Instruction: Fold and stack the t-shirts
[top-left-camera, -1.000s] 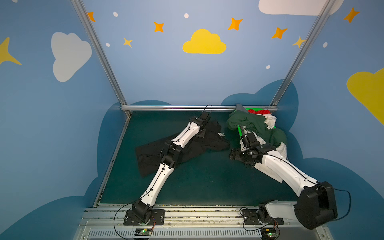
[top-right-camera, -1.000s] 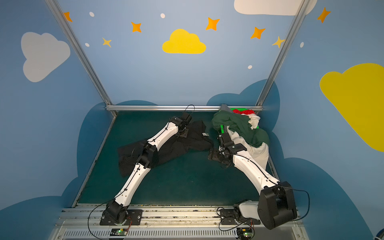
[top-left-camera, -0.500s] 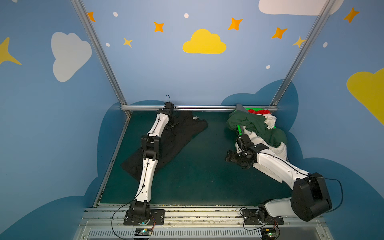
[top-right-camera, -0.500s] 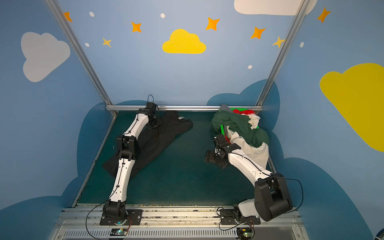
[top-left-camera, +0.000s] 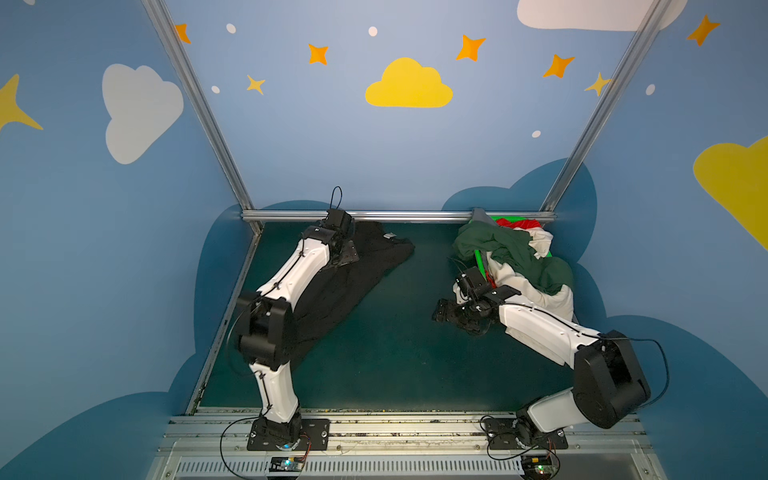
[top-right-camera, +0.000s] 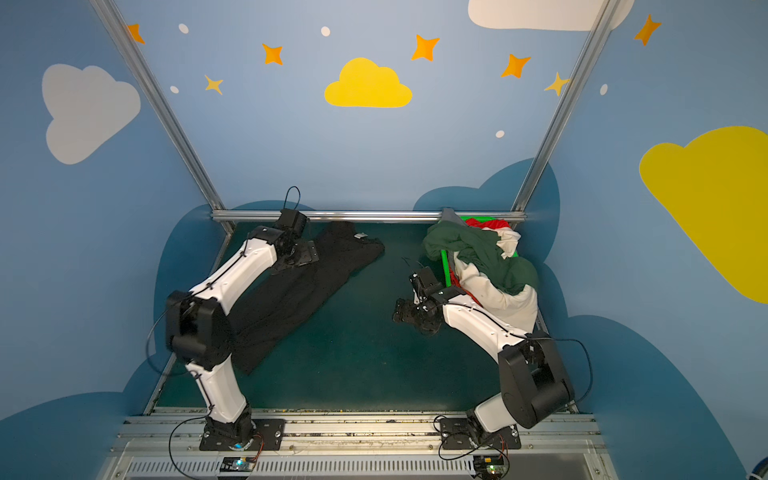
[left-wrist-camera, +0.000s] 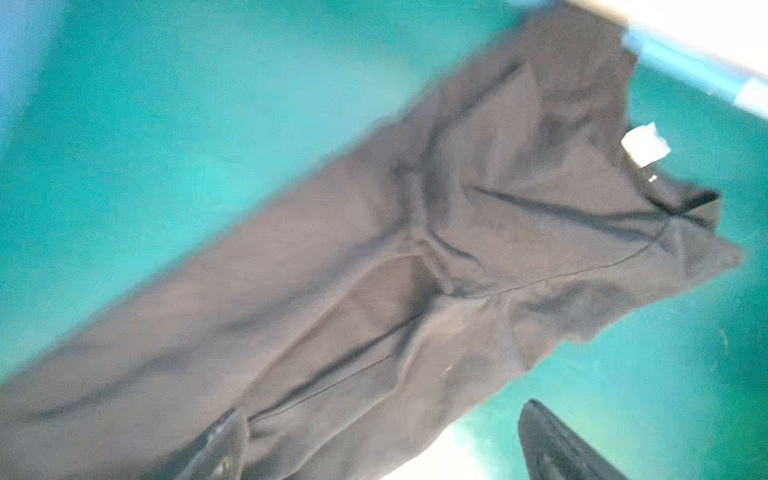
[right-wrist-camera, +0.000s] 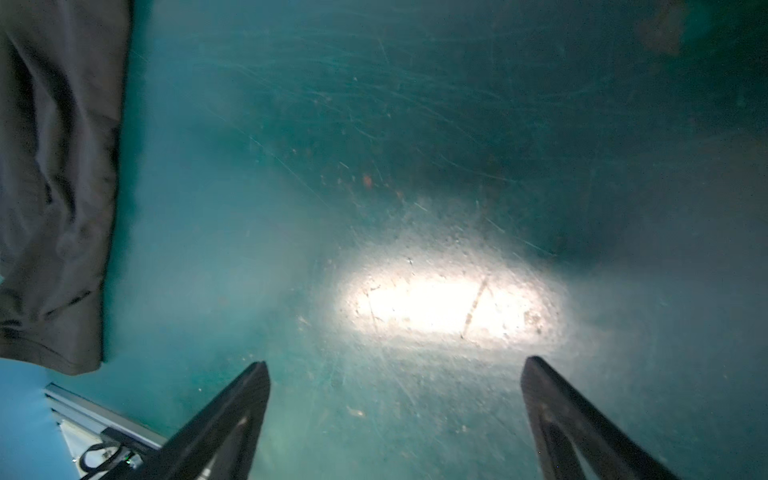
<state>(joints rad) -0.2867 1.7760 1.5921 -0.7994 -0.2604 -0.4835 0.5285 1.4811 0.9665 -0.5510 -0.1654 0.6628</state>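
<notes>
Black shirt (top-left-camera: 357, 282) lies on the far-left part of the counter (top-left-camera: 395, 353), bunched into a long diagonal band. It runs from the far rail toward the near left and is partly hidden under my left arm. Collar end with white tag (left-wrist-camera: 645, 144) is at the far side. It's not spread and nothing is folded yet.

Left tool (left-wrist-camera: 384, 415) is released, jaws wide, raised well above the shirt. One finger is over the cloth, the other over bare counter, and nothing is pinched. Right tool (right-wrist-camera: 397, 365) is also released and empty, low over bare counter right of middle. It sits just beside the pile (top-left-camera: 515, 257) of green, cream and red shirts spilling from the basket (top-left-camera: 480, 259).

I judge the step is flattening the black shirt before the first fold. To do it well:
- I'd take one shoulder with the left tool, close to the seam and not mid-body.
- I'd bring the right tool across for the other shoulder or the hem.
- Pull apart low and drag toward mid-counter so the wrinkles go.
- Pinch the edge only, since a thick bunch will likely twist.
- Keep the right arm off the pile.
</notes>
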